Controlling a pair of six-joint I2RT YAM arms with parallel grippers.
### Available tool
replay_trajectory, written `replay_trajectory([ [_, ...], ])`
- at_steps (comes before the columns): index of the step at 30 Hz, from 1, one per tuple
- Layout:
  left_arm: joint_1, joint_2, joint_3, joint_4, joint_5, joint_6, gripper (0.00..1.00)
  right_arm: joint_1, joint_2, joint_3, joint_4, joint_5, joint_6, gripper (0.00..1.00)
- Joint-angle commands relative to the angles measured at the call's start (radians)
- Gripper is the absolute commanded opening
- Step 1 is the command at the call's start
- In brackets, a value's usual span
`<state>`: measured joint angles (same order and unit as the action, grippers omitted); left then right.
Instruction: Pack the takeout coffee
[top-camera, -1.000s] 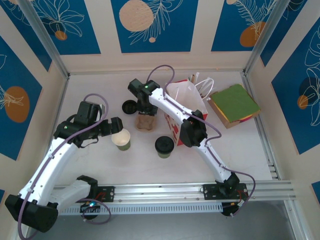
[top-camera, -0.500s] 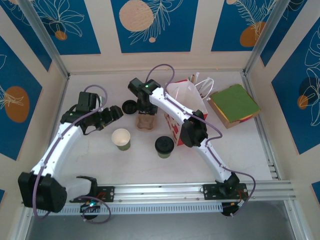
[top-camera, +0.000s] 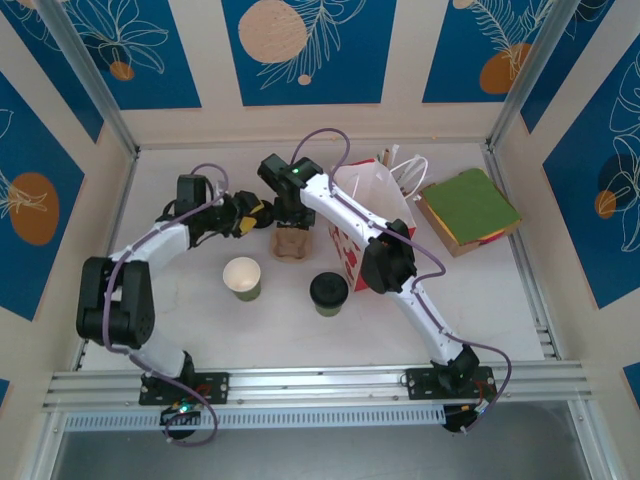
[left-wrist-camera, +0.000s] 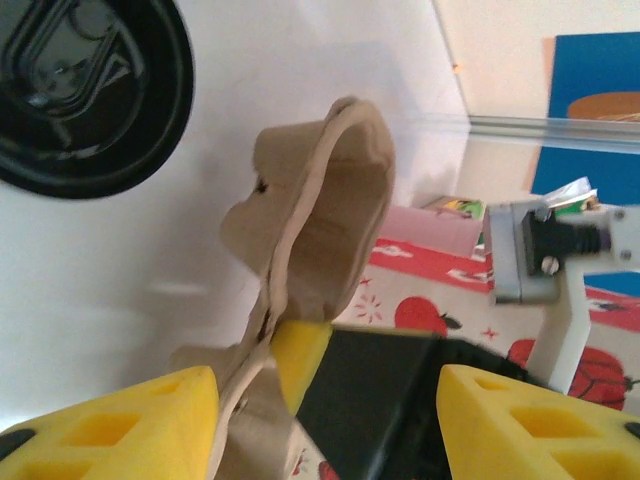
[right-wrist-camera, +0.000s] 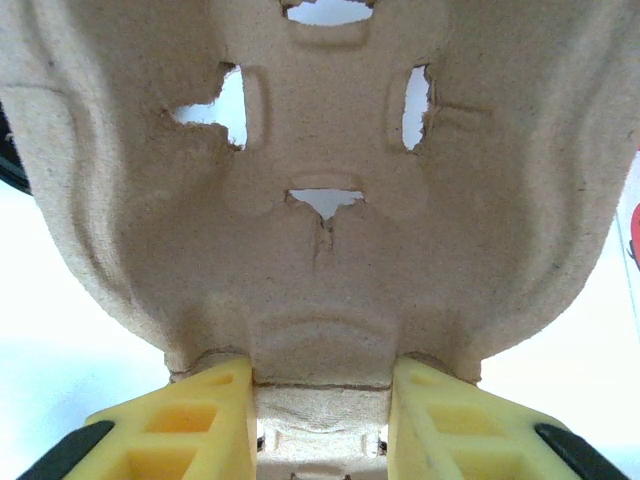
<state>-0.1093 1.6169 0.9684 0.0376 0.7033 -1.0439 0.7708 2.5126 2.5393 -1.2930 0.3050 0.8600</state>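
The takeout coffee (top-camera: 329, 291), a short green cup with a black lid, stands on the table in front of the red-and-white bag (top-camera: 377, 212). My right gripper (top-camera: 290, 222) is shut on the tab of a brown pulp cup carrier (top-camera: 291, 242) (right-wrist-camera: 320, 200), its pads (right-wrist-camera: 175, 425) pressed against both sides. My left gripper (top-camera: 249, 214) is beside that carrier, jaws apart. In the left wrist view its fingers (left-wrist-camera: 110, 425) straddle the carrier's edge (left-wrist-camera: 320, 210) and the right gripper's yellow finger. A loose black lid (left-wrist-camera: 85, 90) lies just past it.
A lidless green cup (top-camera: 243, 277) with a cream inside stands left of the coffee. A flat green-and-brown box (top-camera: 467, 208) lies at the back right. Walls close in the table at the back and sides.
My left arm has swung from beside the lidless cup toward the back, up to the carrier and loose lid, and its jaws have narrowed. The right arm has kept still with the carrier.
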Motion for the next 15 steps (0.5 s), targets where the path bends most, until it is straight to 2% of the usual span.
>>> replay_trajectory([
  [1,0.008,0.068,0.040,0.191,0.058,-0.080,0.59,-0.004,-0.049,-0.009,0.000,-0.037,-0.010,0.33],
  [5,0.005,0.142,0.060,0.266,0.083,-0.115,0.58,-0.004,-0.047,-0.012,0.001,-0.044,-0.008,0.32],
  [15,-0.008,0.208,0.056,0.320,0.130,-0.116,0.59,-0.007,-0.040,-0.019,0.011,-0.058,-0.009,0.32],
])
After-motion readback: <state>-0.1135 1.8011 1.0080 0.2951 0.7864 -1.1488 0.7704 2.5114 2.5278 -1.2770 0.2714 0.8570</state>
